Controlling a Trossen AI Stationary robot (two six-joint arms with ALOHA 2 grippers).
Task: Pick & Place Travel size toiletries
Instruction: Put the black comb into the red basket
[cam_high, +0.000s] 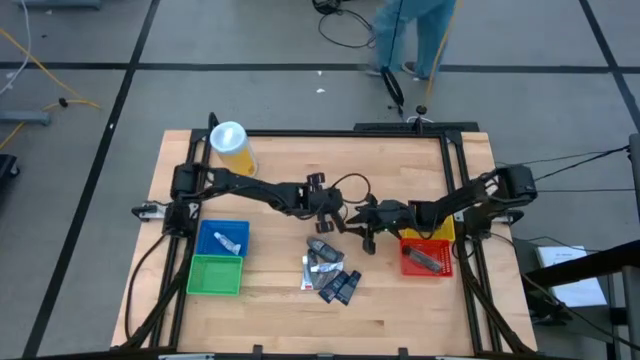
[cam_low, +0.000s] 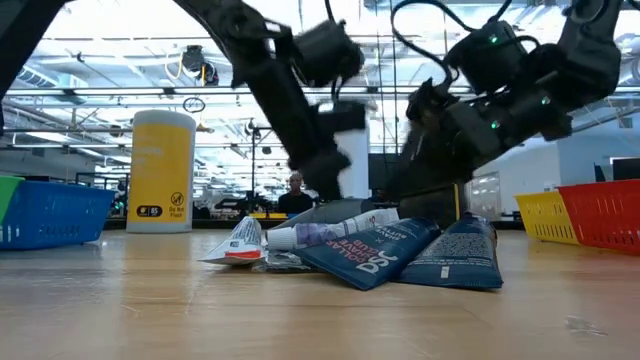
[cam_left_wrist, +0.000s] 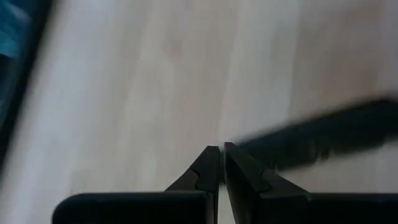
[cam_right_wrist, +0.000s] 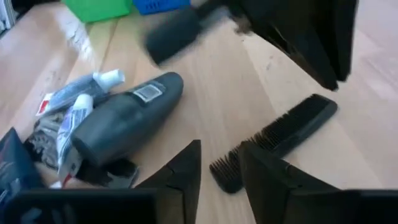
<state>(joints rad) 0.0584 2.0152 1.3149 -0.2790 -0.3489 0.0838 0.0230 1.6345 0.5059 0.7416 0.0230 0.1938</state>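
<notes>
The travel toiletries lie in a pile (cam_high: 327, 272) on the table's near middle: white tubes (cam_right_wrist: 78, 102), a dark grey oval piece (cam_right_wrist: 124, 121) and dark blue packets (cam_low: 415, 255). A black comb (cam_right_wrist: 283, 140) lies flat on the wood beside the pile. My right gripper (cam_right_wrist: 219, 158) is open and hangs above the comb's toothed end, which shows between its fingertips. It is seen raised in the low view (cam_low: 440, 110). My left gripper (cam_left_wrist: 221, 149) is shut on nothing, over bare wood near a blurred dark bar (cam_left_wrist: 323, 137). It sits at the table's middle (cam_high: 325, 208).
A blue bin (cam_high: 222, 238) holding a white tube and a green bin (cam_high: 215, 275) stand at the left. A red bin (cam_high: 427, 256) with a dark item and a yellow bin (cam_high: 442, 230) stand at the right. A yellow cylinder (cam_high: 232, 148) stands far left. A person stands beyond the table.
</notes>
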